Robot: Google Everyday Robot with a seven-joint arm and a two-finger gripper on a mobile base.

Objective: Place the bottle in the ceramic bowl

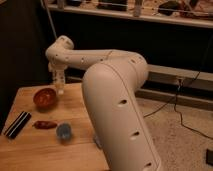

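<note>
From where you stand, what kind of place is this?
Probably a lab or workshop: a wooden table, dark shelving behind, loose cables on a speckled floor. The claw hangs beside the ceramic bowl.

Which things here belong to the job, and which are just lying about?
Job: bowl; gripper, hanging beside the bowl; bottle, seemingly the white piece at the gripper's tip.
Lying about: dark red thing; blue cup; black striped bar.
</note>
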